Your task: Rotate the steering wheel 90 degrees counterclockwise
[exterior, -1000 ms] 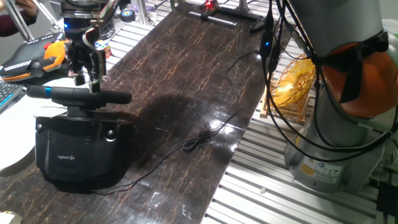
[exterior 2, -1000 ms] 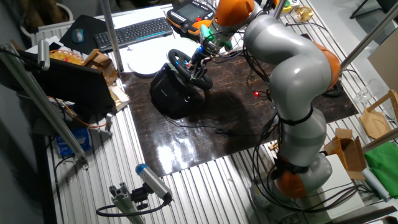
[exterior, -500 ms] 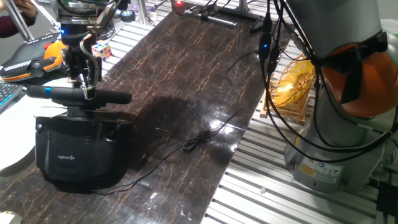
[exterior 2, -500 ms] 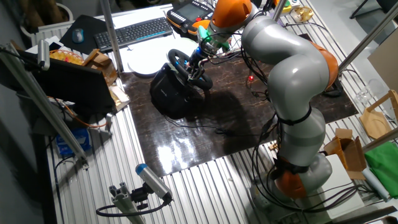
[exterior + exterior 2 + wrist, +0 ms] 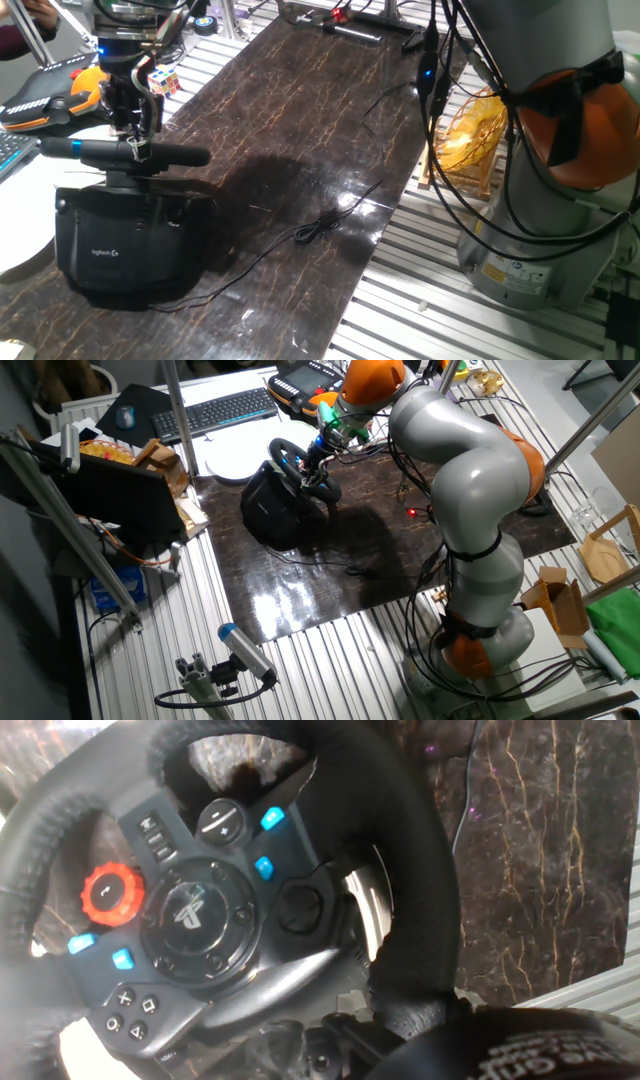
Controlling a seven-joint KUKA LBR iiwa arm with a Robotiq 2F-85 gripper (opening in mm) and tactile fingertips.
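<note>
The black steering wheel (image 5: 125,153) with its thick padded rim sits on a boxy black base (image 5: 125,245) with a small white logo, near the left end of the dark marble-patterned table top (image 5: 300,130). In one fixed view the rim shows edge-on, as a nearly flat dark bar above the base. To the left of the wheel, off the dark top, lie an orange-and-black device (image 5: 60,95) and part of a white round plate (image 5: 20,255).

The black two-finger gripper (image 5: 131,150) comes down from above onto the upper part of the rim, near its middle in this view. Its fingers reach the rim and appear to close around it, but I cannot tell for sure if the jaws are clamped or only touching.

In the hand view the hub of the wheel (image 5: 200,915) fills the picture: a round centre pad, a red dial (image 5: 111,893) on its left, small blue buttons (image 5: 266,843) on its right, and the padded rim (image 5: 400,870) curving beside them.

To the right of the wheel a thin black cable (image 5: 320,222) runs across the table top. Further right, beyond the table edge, stands the grey robot arm (image 5: 540,120) with orange joints.
</note>
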